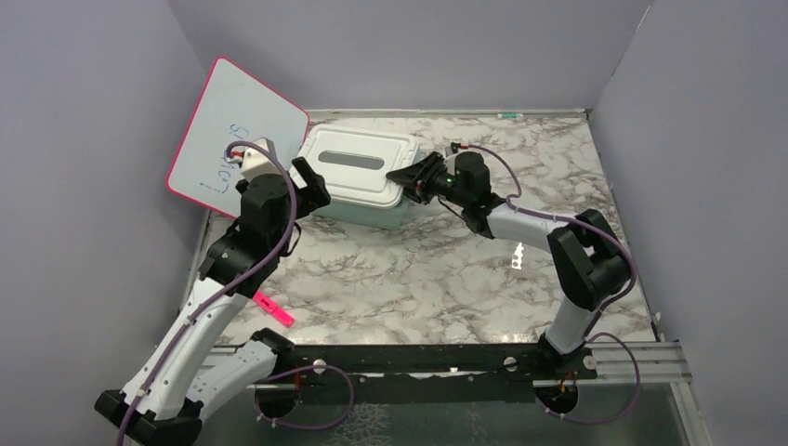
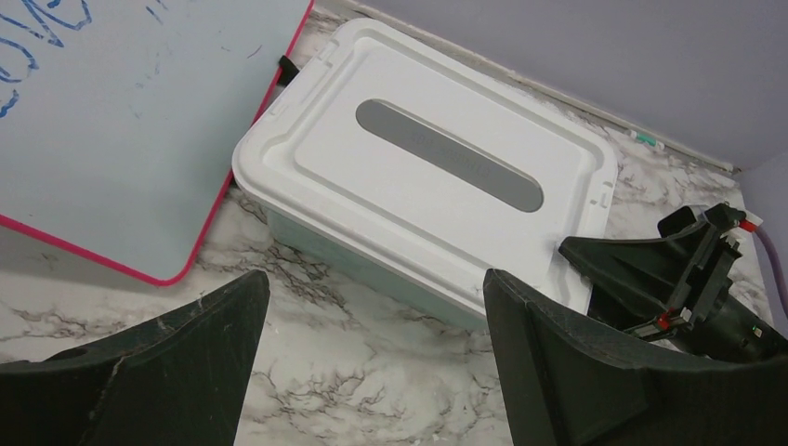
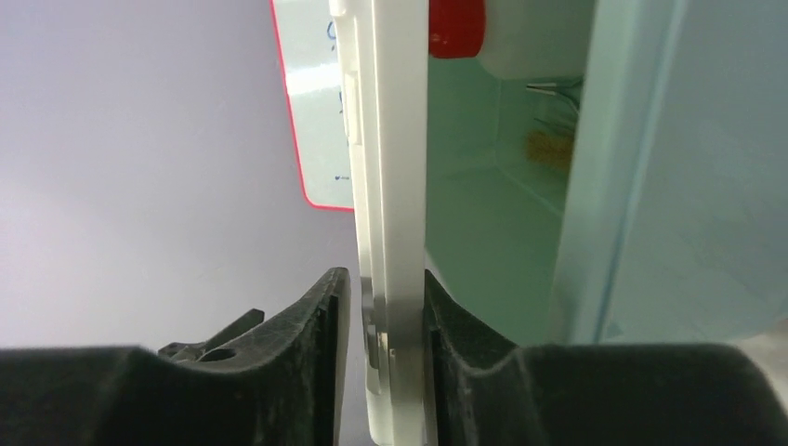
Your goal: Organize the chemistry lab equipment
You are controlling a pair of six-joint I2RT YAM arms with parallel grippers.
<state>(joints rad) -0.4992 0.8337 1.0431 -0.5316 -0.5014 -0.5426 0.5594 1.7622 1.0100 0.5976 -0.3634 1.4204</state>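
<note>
Left gripper (image 2: 376, 288) stands wide, empty, just beside the box (image 2: 372, 268). Squeeze bottle (image 3: 506, 42) sits inside, under the white lid (image 1: 358, 160). Right gripper (image 3: 387, 325) straddles the lid's rim; whether it is clamped, cannot tell. Lid likely light, stiff, slick: hold the rim.

Your pale green box (image 1: 374, 216) sits at upper centre of the frame on the marble table (image 1: 418, 279), its lid (image 1: 358, 163) on top. Your right gripper (image 1: 406, 177) reaches in from the right and meets the lid's right end. Your left gripper (image 1: 279, 167) hovers just beside the box's left end — in front of the pink-edged whiteboard (image 1: 223, 121) leaning at upper left. A pink highlighter (image 1: 273, 309) lies at lower left, by the left arm.
</note>
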